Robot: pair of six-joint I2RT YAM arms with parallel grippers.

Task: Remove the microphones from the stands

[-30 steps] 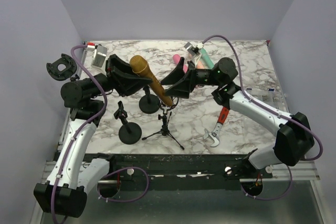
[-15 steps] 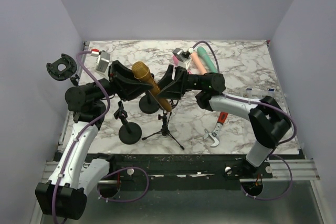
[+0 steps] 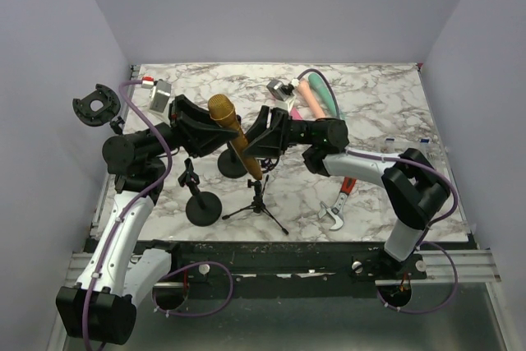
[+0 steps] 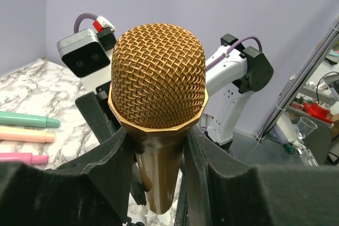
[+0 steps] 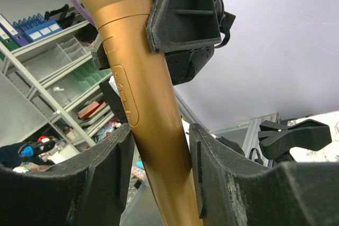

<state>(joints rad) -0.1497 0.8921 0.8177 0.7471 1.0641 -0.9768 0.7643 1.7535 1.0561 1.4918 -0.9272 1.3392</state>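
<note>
Counter: marble, both arms reaching in over its middle from either side.

Tripod stand: upright near the front of the counter, legs spread. Two round-base stands sit just to its left and behind it, both without a mic.

Microphone: slanted above the tripod stand, head up and to the left, tail down over the stand's top. The tail has cleared the clip. Judgement: grasp made, microphone already off the stand; the handover to the right claw remains.

Left claw: clenched on the microphone just under the head, a pad pressed to each side of the neck in its wrist view.

Right claw: straddles the lower handle, fingers close on both sides. Whether they press or merely flank it, I cannot tell.

Appearance: gold all over. Rounded woven mesh head above a faceted collar, and a smooth tapering handle with a recessed oblong switch.
</note>
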